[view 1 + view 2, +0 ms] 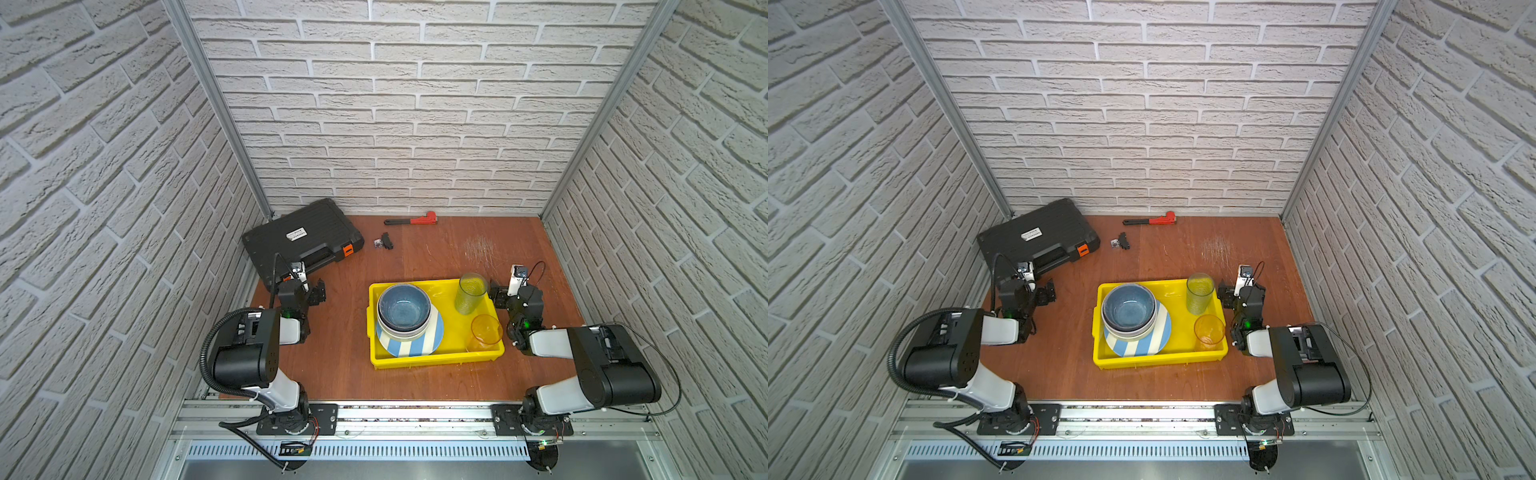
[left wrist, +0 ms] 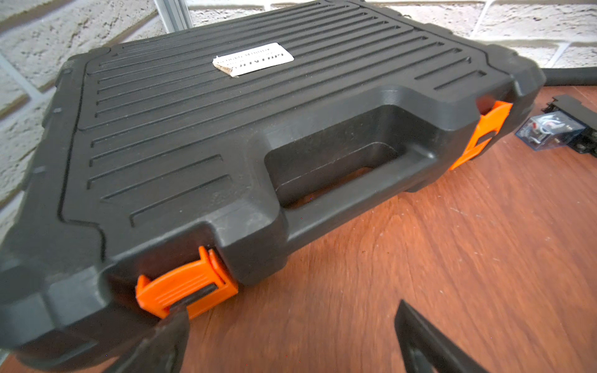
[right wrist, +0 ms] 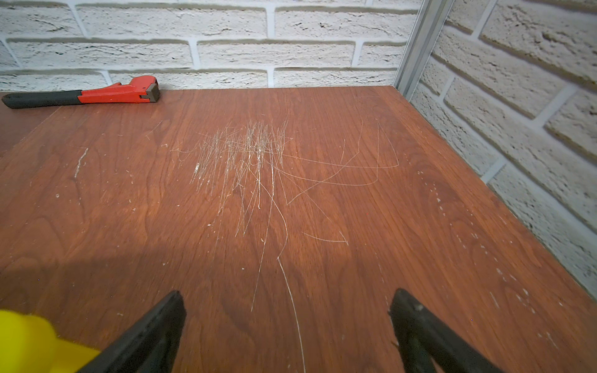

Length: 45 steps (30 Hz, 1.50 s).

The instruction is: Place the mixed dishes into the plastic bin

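Note:
The yellow plastic bin (image 1: 436, 360) (image 1: 1158, 360) sits mid-table. Inside it, a blue bowl (image 1: 404, 309) (image 1: 1128, 309) tops a stack of pale bowls resting on a blue-white striped plate (image 1: 411, 344) (image 1: 1140, 344). A green tumbler (image 1: 471, 295) (image 1: 1200, 296) and an orange tumbler (image 1: 485, 332) (image 1: 1209, 332) stand upright at the bin's right end. My left gripper (image 1: 320, 293) (image 1: 1050, 293) (image 2: 290, 311) is open and empty, left of the bin. Just off the bin's right rim (image 3: 26, 342), my right gripper (image 1: 496, 296) (image 1: 1224, 297) (image 3: 287, 294) is open over bare wood.
A black ribbed tool case (image 1: 301, 241) (image 2: 258, 129) with orange latches lies at the back left, close in front of the left gripper. A red pipe wrench (image 1: 411, 219) (image 3: 97, 95) lies by the back wall. A small clear-and-black relay (image 1: 384, 242) (image 2: 549, 132) sits nearby. Brick walls enclose three sides.

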Each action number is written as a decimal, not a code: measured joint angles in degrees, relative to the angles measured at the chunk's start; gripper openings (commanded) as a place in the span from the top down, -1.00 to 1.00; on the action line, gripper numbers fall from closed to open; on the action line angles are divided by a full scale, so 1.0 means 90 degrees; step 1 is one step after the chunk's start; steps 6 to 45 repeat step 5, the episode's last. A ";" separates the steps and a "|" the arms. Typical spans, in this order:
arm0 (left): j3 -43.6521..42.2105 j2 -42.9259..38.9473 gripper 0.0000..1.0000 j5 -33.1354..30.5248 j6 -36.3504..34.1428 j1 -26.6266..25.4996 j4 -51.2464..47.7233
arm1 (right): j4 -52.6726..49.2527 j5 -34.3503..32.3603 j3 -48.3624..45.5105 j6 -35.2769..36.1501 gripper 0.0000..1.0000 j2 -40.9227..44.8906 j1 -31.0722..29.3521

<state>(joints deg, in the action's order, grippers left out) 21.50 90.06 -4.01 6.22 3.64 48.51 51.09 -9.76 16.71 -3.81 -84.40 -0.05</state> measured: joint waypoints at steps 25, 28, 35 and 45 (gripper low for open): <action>0.0000 0.0000 -0.96 0.0000 0.0002 0.0002 0.0000 | -0.0005 0.0000 0.0000 0.0000 -1.00 0.0002 0.0000; 0.0000 0.0000 -0.96 0.0000 0.0002 0.0002 0.0000 | -0.0005 0.0000 0.0000 0.0000 -1.00 0.0002 0.0000; 0.0000 0.0000 -0.96 0.0000 0.0002 0.0002 0.0000 | -0.0005 0.0000 0.0000 0.0000 -1.00 0.0002 0.0000; 0.0000 0.0000 -0.96 0.0000 0.0002 0.0002 0.0000 | -0.0005 0.0000 0.0000 0.0000 -1.00 0.0002 0.0000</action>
